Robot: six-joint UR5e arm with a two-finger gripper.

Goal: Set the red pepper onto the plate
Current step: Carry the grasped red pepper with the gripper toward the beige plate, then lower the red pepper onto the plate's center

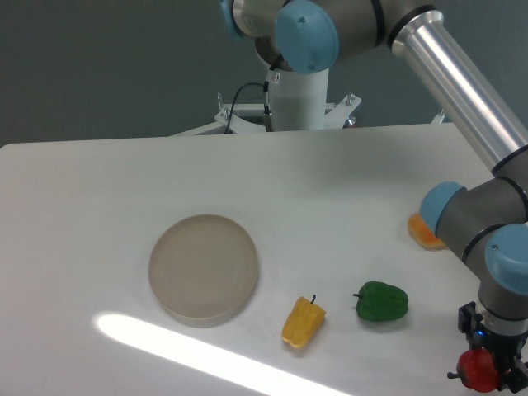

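Jaws clamp the red pepper (478, 370) at the frame's bottom-right corner, partly cut off; plate (203, 269) well apart.

The arm (462, 91) consists of polished silver-grey tubular links joined by dark grey cylindrical joint housings. Each joint carries a rounded light-blue end cap; such caps appear at top centre, at mid right and at lower right of the frame. A white cylindrical base column (297, 99) stands at top centre on a white mounting bracket with visible bolts. A black cable runs down beside this column. The gripper (493, 363) at lower right is black, with a small blue light on its body.
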